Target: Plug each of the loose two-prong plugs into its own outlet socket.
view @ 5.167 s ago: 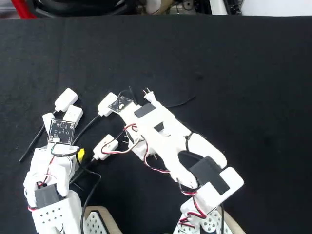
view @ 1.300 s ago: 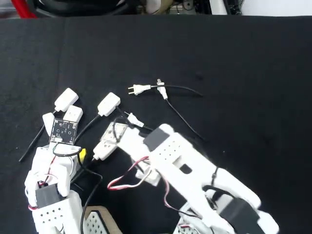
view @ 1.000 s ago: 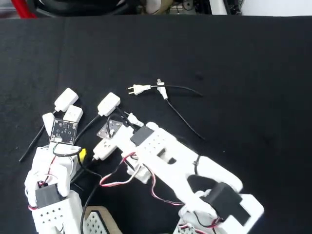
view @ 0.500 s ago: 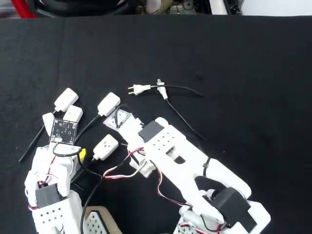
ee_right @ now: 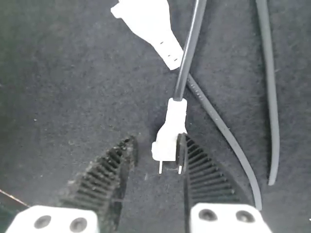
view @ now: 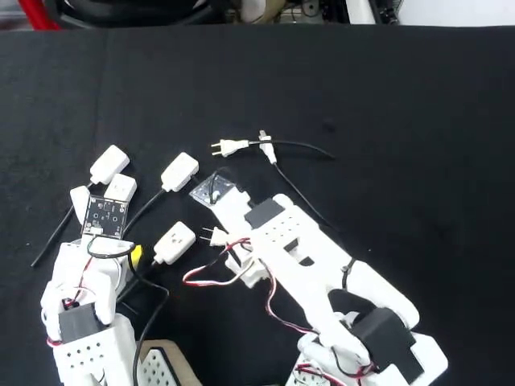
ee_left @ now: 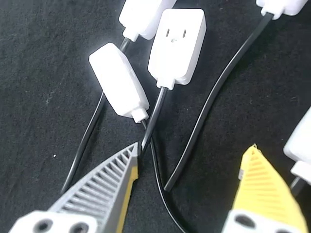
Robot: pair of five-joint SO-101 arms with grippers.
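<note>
Your right gripper (ee_right: 155, 141) has its jaws apart, straddling a small white two-prong plug (ee_right: 170, 136) on the black cloth table (view: 418, 121). The plug touches one finger, with a gap to the other. From above, its prongs point to about five o'clock, away from the white outlet sockets. Another white flat plug (view: 229, 147) lies toward twelve o'clock. Your left gripper (ee_left: 193, 150), at the table's seven o'clock, hangs open over black cords (ee_left: 155, 116), near a white two-slot socket block (ee_left: 177, 41).
</note>
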